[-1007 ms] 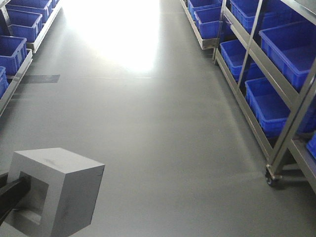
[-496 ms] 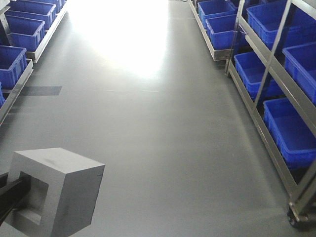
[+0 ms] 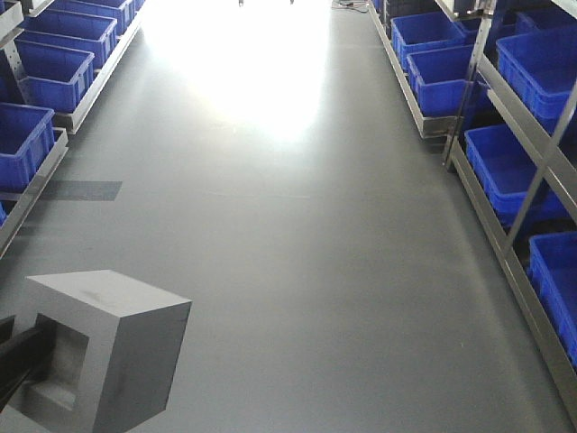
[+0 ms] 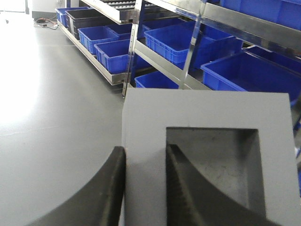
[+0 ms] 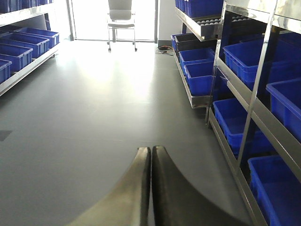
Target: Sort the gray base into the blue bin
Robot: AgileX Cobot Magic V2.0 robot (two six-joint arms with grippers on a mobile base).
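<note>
Left gripper (image 4: 145,157) is clamped on one wall of the gray base (image 4: 207,113): one finger on the outer face, the other inside the square recess, so the jaws stand only as far apart as that wall is thick. Front cam shows the block carried low at the L edge of view, above the floor (image 3: 297,253), recess side toward the gripper, not in any bin yet. Right gripper (image 5: 151,153) is closed w/ fingers touching, holding nothing, aimed down the aisle. Blue crates line both sides; the closest blue bin (image 4: 254,70) in the L wrist view sits on a shelf beyond the block, w/ a steel rack (image 4: 190,42) upright and rail btwn. Can't tell which crate is the target. Risks, as I judge them: the grip is on one wall only, off the block's centre, so it could pivot or slip on the pads if the cart jolts or the arm swings fast. The shelf rail above leaves a tight slot over the bins, so the block or wrist could clip the rail or rim going in. Letting go too high could bounce it off a sloped wall.
</note>
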